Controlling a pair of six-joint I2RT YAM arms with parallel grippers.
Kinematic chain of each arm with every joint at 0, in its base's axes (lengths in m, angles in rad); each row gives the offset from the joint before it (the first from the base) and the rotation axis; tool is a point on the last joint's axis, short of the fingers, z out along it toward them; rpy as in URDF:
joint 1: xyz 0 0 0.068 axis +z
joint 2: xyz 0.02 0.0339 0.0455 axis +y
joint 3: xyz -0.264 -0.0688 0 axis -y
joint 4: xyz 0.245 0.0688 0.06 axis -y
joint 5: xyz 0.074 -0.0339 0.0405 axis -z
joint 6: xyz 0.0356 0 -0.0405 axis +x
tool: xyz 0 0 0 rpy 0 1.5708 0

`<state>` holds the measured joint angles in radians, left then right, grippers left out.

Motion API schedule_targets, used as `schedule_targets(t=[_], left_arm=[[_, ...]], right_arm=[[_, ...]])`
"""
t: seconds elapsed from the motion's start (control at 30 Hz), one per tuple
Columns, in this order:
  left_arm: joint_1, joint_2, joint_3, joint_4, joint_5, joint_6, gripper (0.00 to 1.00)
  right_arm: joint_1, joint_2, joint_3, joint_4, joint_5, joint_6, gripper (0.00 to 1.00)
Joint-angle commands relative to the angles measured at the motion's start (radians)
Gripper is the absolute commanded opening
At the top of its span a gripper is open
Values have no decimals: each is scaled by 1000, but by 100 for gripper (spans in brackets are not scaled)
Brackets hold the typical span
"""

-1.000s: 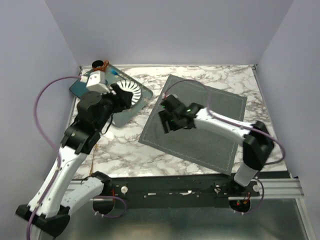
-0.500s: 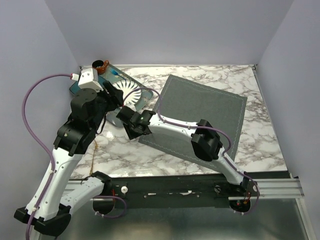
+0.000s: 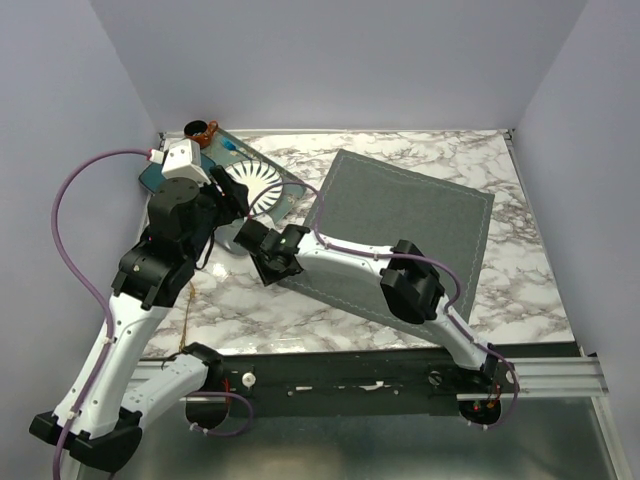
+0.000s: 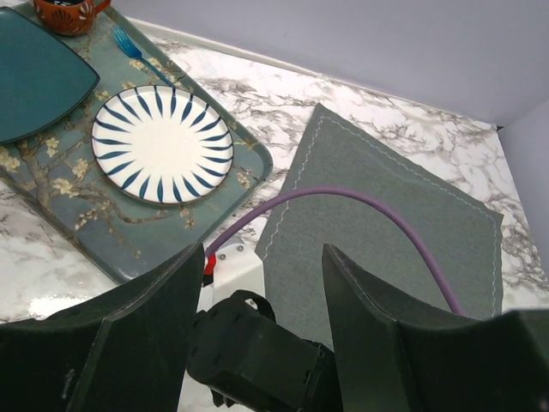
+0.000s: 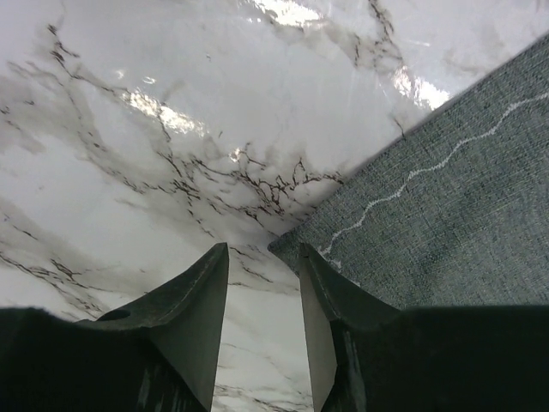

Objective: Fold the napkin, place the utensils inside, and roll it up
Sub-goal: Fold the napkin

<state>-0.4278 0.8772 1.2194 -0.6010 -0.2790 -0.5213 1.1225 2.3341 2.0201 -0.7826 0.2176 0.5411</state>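
- My right claw [image 5: 262, 251] is low over the tabletop [image 3: 250, 310], jaws apart — the napkin's [image 5: 446, 197] near-left corner lies between its tips, unclamped.
- Left claw [image 4: 262, 253] hangs parted.

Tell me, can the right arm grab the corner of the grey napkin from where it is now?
Probably yes. The right gripper hovers right at a corner of the napkin, jaws apart. Nothing lies between them on the marble table. The cloth lies flat, so pinching it may be fiddly.
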Motion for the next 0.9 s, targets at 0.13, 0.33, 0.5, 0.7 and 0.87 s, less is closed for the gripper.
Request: schedule_targets(t=[0.13,0.33,0.5,0.7,0.87], left_arm=[[-5,9,-11,1,1,12,66],[-6,14,-15,1,4,7,66],[-5,17,-14,4,6,9,66],[-5,22,-11,3,11,7,66],[-5,29,-11,6,18,3,66]], right_arm=[[14,11,-34,-24,37,16,56],[14,17,-66,5,14,20,54],[14,28,-73,16,19,23,51],[14,68,-66,13,35,14,45],[14,99,-52,-27,83,19,37]])
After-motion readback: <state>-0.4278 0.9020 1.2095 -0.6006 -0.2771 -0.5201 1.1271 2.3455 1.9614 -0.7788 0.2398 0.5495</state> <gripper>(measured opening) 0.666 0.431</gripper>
